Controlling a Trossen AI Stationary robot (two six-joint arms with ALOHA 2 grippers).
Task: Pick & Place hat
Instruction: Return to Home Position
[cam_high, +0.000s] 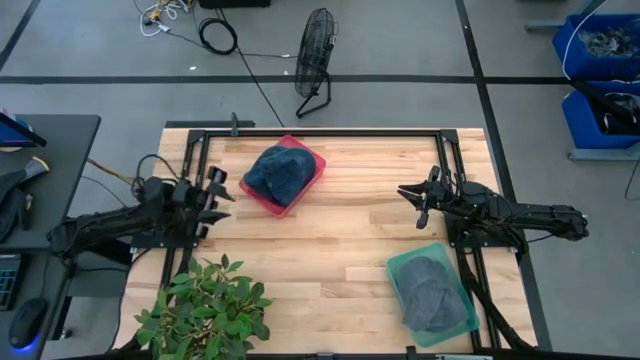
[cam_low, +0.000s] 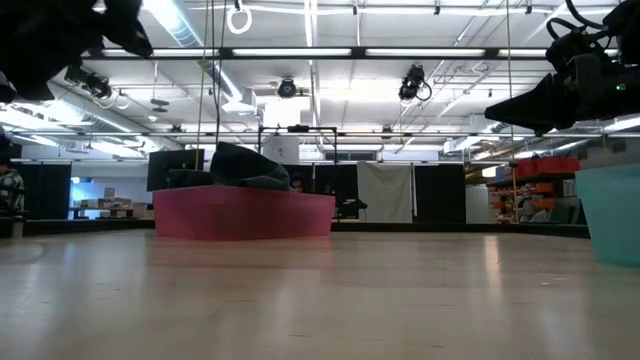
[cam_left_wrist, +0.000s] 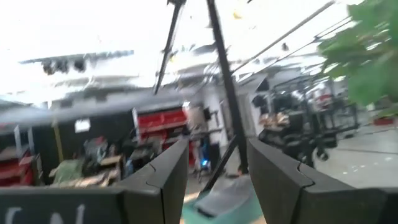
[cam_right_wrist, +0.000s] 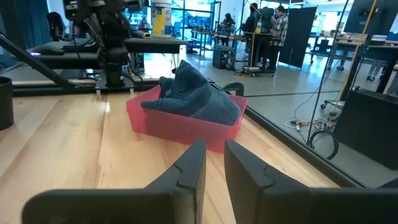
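Observation:
A dark blue hat (cam_high: 277, 171) lies bunched in a red tray (cam_high: 310, 178) on the far middle of the table; both show in the right wrist view as hat (cam_right_wrist: 193, 96) and tray (cam_right_wrist: 180, 127). A grey hat (cam_high: 430, 293) lies in a green tray (cam_high: 400, 268) at the near right. My left gripper (cam_high: 218, 196) hovers open left of the red tray, fingers apart (cam_left_wrist: 217, 146). My right gripper (cam_high: 413, 201) hovers right of it, pointing at the red tray, with only a narrow gap (cam_right_wrist: 214, 146) between its fingers. Both hold nothing.
A potted green plant (cam_high: 205, 308) stands at the near left corner, close under the left arm. A black frame rail (cam_high: 320, 130) runs along the table's far edge. Bare wood (cam_high: 320, 245) lies between the two trays. Both arms hang high in the low view.

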